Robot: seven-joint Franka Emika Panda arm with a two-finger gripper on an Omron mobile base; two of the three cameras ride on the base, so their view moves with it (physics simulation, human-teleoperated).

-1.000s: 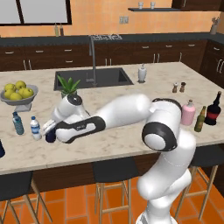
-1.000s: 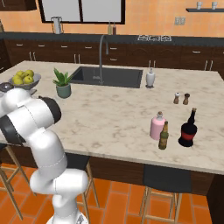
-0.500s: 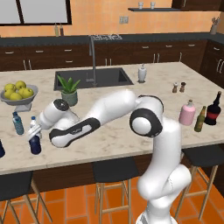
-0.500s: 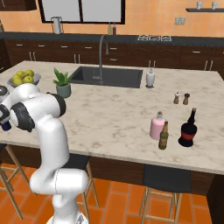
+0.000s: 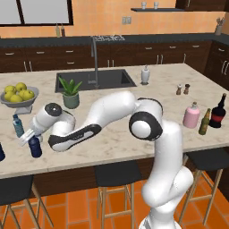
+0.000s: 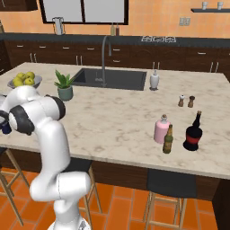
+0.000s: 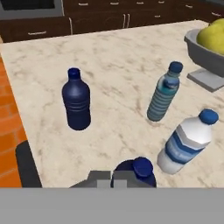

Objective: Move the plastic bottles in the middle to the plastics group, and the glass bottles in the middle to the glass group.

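The arm reaches far out to its left, low over the near left corner of the surface (image 5: 134, 134). Its end effector (image 7: 113, 178) has its jaws pressed together right at the cap of a stout navy bottle (image 7: 133, 171), which stands upright directly under it. Whether the jaws pinch the cap or only sit against it, I cannot tell.

From the hand's camera, three more bottles stand nearby. A second navy bottle (image 7: 76, 105) is upright and well apart on the orange-floor side of the surface. The teal-tinted water bottle (image 7: 164, 92) stands towards the grey fruit bowl (image 7: 205, 50). The clear bottle with the blue and white label (image 7: 188, 139) stands upright, just beside the bottle under the end effector. None of them touch each other.

From behind the arm, the fruit bowl holds yellow fruit at the far left, with a potted plant (image 5: 70, 93) next to it and the sink (image 5: 96, 79) beyond.

Over at the right end of the surface, the slim olive-brown bottle (image 6: 168, 139) stands upright just beside the squat pink bottle (image 6: 161, 129). The dark bottle with the red label (image 6: 193, 133) is close on its other side, so it sits between the two. A white soap dispenser (image 6: 154, 80) stands by the sink, and two small shakers (image 6: 186, 100) stand further along the surface
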